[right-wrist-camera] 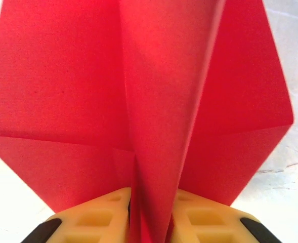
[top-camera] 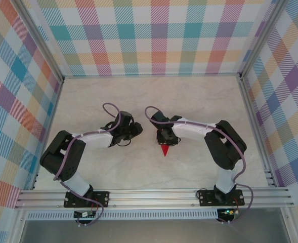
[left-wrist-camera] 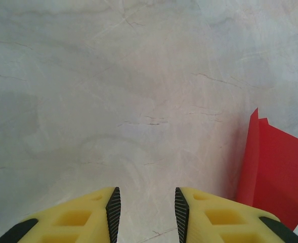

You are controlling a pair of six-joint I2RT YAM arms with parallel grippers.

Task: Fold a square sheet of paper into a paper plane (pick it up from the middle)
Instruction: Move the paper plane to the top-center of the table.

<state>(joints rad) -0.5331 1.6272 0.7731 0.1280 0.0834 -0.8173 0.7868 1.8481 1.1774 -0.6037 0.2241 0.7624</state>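
My right gripper (right-wrist-camera: pixel 151 215) stands part open around the red plane's centre fold, and the wings spread to either side above the fingers. From the top view, the plane's tip points toward the near edge, around the middle of the table (top-camera: pixel 204 101). My left gripper (left-wrist-camera: pixel 144 210) stands partly parted over bare table with nothing between its fingers, just left of the plane.

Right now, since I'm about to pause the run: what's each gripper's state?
Left gripper: open, holding nothing.
Right gripper: part open around the red paper plane's fold, not yet closed on it.
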